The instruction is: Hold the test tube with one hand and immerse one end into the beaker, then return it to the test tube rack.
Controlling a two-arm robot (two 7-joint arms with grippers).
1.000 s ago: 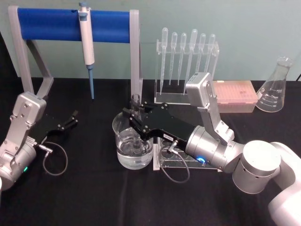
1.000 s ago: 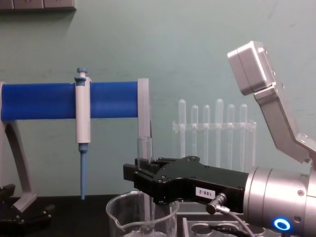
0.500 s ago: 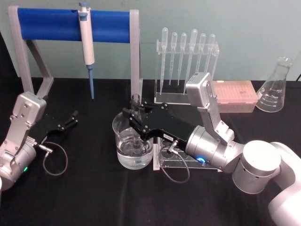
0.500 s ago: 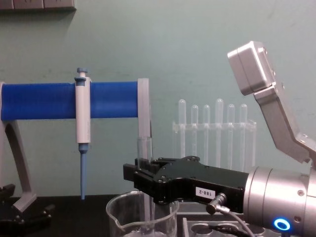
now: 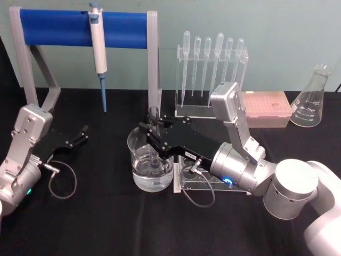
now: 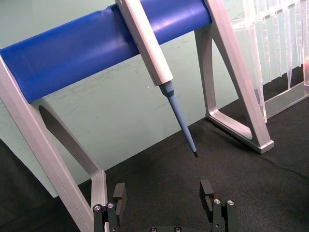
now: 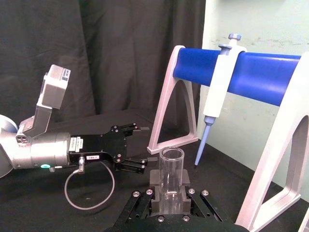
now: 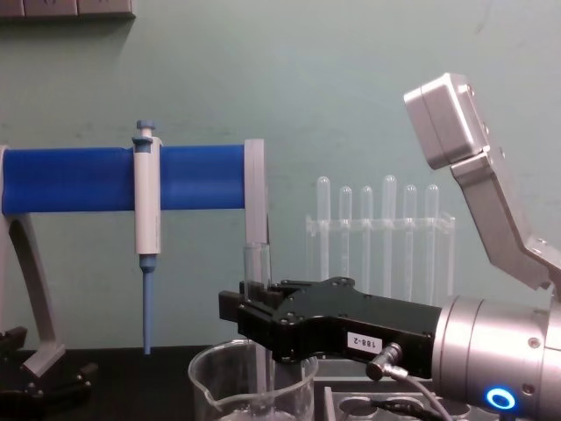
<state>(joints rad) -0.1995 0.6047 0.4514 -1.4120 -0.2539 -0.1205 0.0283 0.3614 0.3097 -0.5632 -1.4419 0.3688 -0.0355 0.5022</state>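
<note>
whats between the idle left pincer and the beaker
Bare black tablecloth in the head view: the open left pincer rests apart from the beaker, where the right pincer holds the test tube.

The beaker [image 8: 252,386] base is cut off by the chest view's lower edge, hiding the test tube [image 8: 254,263] bottom

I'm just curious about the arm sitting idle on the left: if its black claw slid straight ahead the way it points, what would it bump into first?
Probably the blue-tipped pipette hanging on the blue stand: the open left gripper points toward its tip, though depth is hard to judge.
</note>
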